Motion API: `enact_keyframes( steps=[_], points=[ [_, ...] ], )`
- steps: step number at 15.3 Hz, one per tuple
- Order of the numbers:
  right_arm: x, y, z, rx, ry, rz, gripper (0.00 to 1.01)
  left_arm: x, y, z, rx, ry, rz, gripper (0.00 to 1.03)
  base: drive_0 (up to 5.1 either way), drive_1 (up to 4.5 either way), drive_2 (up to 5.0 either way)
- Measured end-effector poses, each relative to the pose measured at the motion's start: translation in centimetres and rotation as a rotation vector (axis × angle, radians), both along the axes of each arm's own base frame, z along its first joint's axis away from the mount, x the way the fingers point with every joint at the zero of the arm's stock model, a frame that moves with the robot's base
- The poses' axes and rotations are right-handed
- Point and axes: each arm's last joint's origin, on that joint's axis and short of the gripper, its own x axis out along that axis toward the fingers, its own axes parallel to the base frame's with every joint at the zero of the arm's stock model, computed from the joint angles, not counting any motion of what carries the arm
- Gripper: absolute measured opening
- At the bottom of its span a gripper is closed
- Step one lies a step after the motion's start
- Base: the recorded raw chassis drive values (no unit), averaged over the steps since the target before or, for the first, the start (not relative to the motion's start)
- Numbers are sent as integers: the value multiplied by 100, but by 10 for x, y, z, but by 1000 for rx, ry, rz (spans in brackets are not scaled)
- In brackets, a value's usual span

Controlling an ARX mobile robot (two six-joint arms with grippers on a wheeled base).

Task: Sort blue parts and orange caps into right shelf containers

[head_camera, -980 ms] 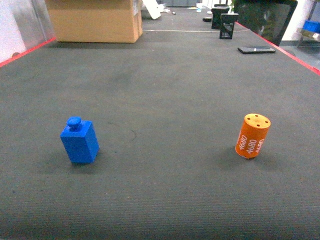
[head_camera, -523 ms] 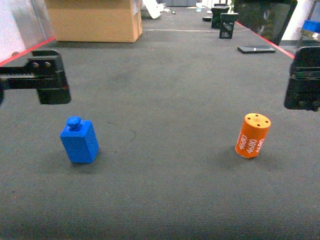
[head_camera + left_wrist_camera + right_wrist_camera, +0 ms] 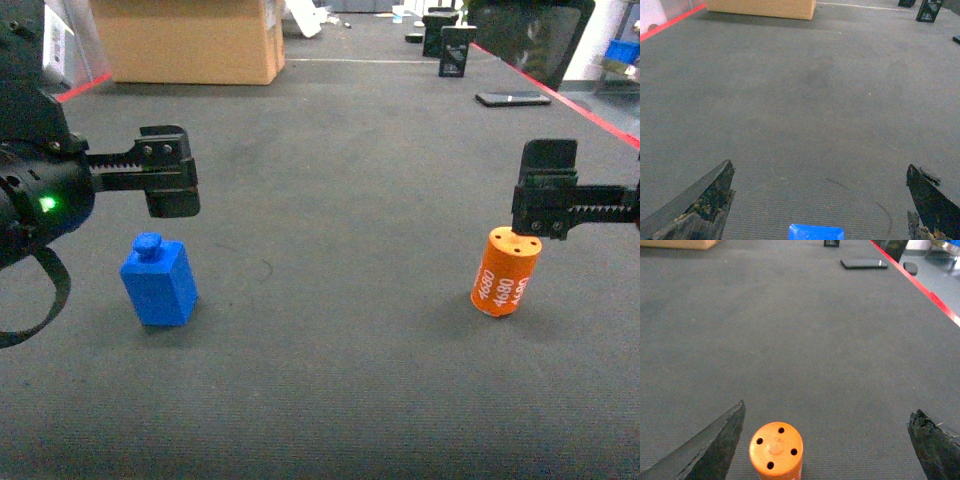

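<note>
Both grippers wide, empty. Right gripper (image 3: 827, 440) off-centre; tall orange plastic cylinder cap (image 3: 776, 449) at 7 o'clock could tip.

left gripper (image 3: 820, 200) jaws spread wide, right gripper (image 3: 832, 445) likewise

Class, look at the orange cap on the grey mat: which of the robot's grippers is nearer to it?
Right. The right gripper hangs open just above the orange cap; the left gripper is far across the mat, over the blue part.
</note>
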Motion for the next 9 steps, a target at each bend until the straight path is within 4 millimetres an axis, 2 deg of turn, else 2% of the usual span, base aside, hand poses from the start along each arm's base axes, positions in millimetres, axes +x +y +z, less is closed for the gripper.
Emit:
enact_keyframes(
  steps=[6, 8, 9],
  points=[
    [16, 0, -21, 20, 56, -15, 98, 10, -4, -13, -11, 32, -9, 98, 0, 0, 0],
    [25, 3, -27, 39, 67, -1, 98, 14, -6, -23, -9, 62, -16, 98, 0, 0, 0],
    [35, 6, -35, 53, 91, 14, 98, 19, -4, -35, -11, 98, -14, 98, 0, 0, 0]
  ],
)
